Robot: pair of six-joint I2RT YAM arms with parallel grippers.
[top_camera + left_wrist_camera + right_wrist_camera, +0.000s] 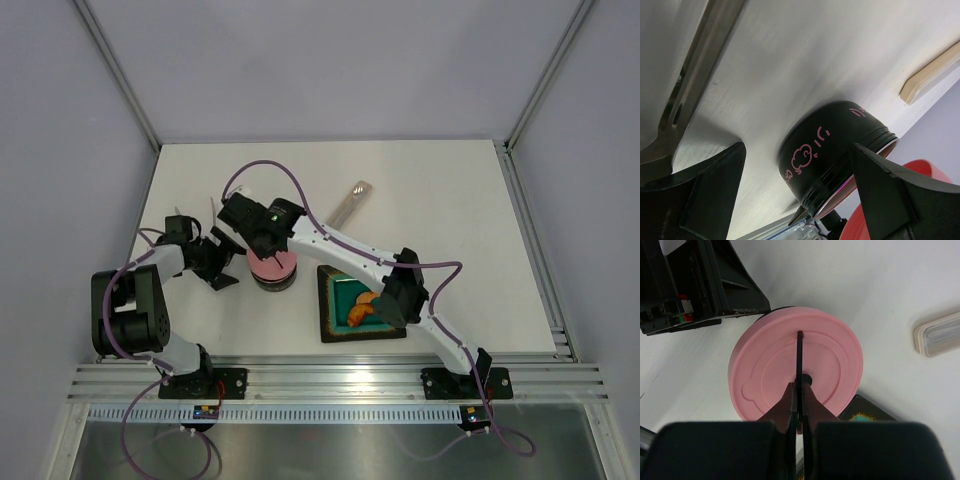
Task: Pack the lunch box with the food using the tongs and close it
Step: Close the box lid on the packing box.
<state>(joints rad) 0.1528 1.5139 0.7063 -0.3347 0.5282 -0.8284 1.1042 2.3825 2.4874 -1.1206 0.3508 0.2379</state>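
Pink lid (pixel 835 347) above lunch box (pixel 832 147), right gripper (pixel 799 392) pinching handle (pixel 800 352), left gripper (pixel 797 152) spread alongside

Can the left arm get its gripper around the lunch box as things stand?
Probably yes. The left gripper is open, the lunch box straight ahead of it, nothing between. The right gripper pinches the lid handle from above, leaving the side free.

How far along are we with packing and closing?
Done: pink lid is over the lunch box. In hand: right gripper shut on its handle, left gripper open beside the box. Left: orange food on the plate, unpacked; release lid.
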